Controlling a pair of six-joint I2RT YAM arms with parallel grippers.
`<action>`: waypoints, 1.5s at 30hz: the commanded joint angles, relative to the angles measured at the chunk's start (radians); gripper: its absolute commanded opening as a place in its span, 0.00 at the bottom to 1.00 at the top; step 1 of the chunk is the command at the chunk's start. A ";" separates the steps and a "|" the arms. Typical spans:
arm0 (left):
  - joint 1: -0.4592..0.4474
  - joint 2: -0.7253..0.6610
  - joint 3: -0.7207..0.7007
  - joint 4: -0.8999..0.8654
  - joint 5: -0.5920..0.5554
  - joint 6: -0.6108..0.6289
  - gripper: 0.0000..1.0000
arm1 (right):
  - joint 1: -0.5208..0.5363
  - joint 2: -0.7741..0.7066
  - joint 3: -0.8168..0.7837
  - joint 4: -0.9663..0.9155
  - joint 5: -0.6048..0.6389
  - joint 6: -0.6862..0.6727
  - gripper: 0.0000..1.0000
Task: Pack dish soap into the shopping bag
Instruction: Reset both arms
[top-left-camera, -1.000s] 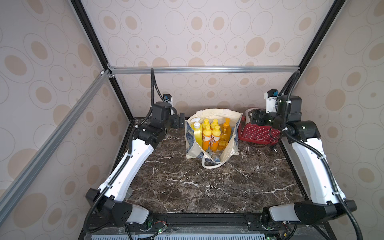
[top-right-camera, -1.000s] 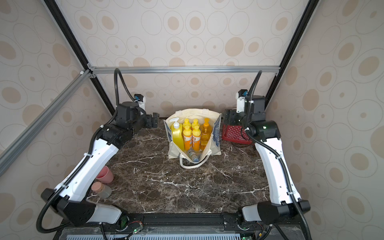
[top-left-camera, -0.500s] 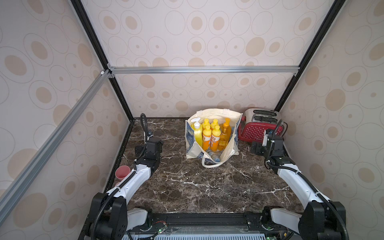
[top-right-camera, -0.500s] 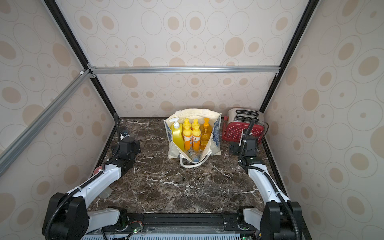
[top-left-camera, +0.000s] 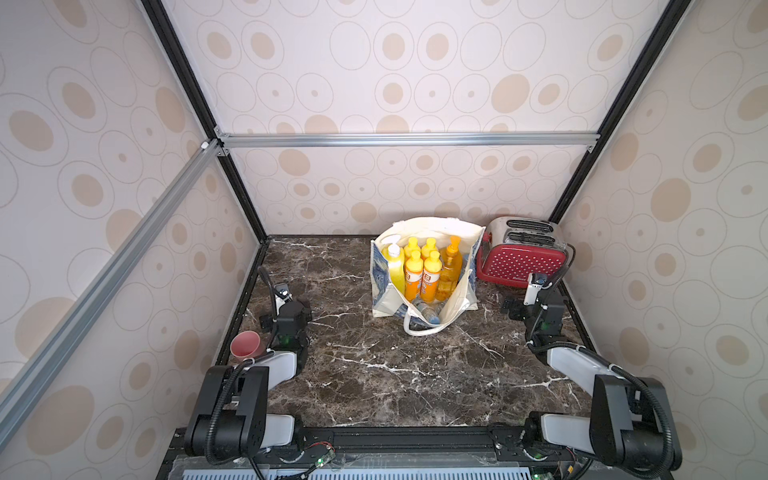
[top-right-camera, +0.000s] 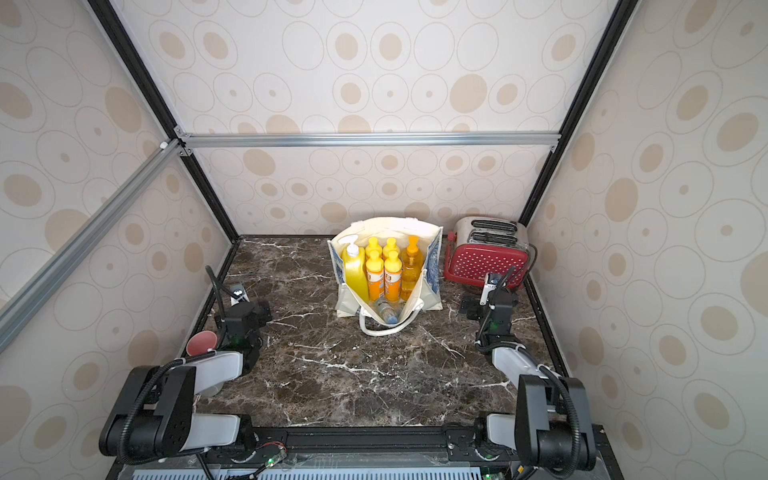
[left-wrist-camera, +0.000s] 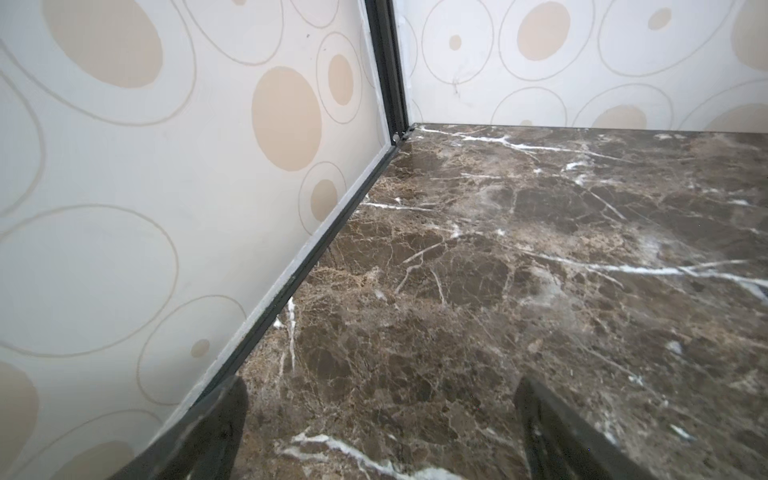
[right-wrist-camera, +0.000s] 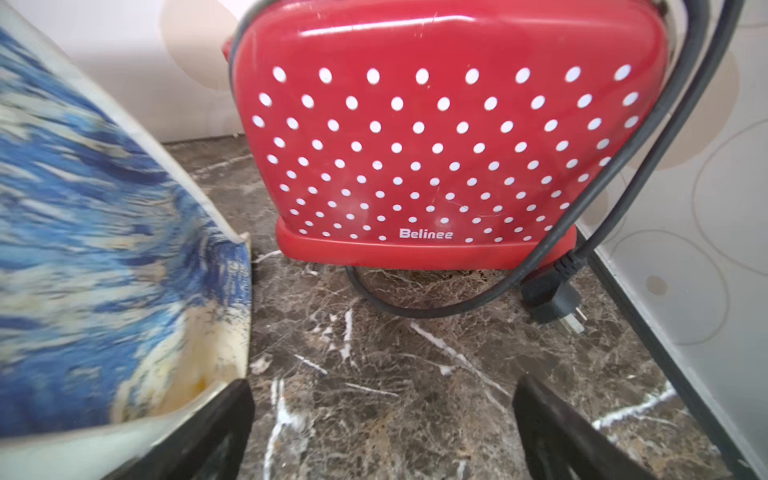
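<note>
- Both top views show the cream canvas shopping bag with a blue swirly print (top-left-camera: 380, 286) (top-right-camera: 432, 266). It stands at the far middle of the dark marble bench (top-left-camera: 374, 374), with its mouth gaping toward the near side.
- All the dish soap stands upright inside the bag. The big yellow bottle with a white pump (top-left-camera: 397, 270) is on the left. The four small orange bottles with yellow caps (top-left-camera: 422, 274) are in the middle. The amber bottle with an orange pump (top-left-camera: 451, 266) is on the right. No soap bottle is left out on the bench.
- The left tool (left-wrist-camera: 382, 419) has its jaws spread wide with nothing between them. It sits low over bare marble by the left wall, well apart from the bag.
- The right tool (right-wrist-camera: 382, 415) is equally wide and empty. It sits low on the right, facing the red white-dotted toaster (right-wrist-camera: 436, 145). The bag's printed side is just beside one finger, and I cannot tell whether they touch.
- The packing looks finished, so the step in hand is probably just parking the arms.
- To park well, keep the right tool off the soft bag wall, since a nudge could topple the bottles.
- Also keep it clear of the black toaster cord and plug (right-wrist-camera: 552, 299) lying on the bench.
- The thick white rope handle (top-left-camera: 419, 330) loops out at the near side of the bag and could snag.
- The pink cup (top-left-camera: 245, 345) stands close beside the left arm, so any elbow movement there should be gentle.
</note>
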 joint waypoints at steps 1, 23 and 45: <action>0.002 0.086 -0.025 0.258 0.138 0.040 0.99 | -0.006 0.022 -0.106 0.169 -0.073 0.022 1.00; 0.008 0.147 0.092 0.089 0.224 0.067 0.99 | 0.091 0.282 -0.006 0.261 -0.078 -0.081 1.00; 0.008 0.146 0.093 0.089 0.225 0.066 0.99 | 0.090 0.252 -0.076 0.364 -0.089 -0.081 1.00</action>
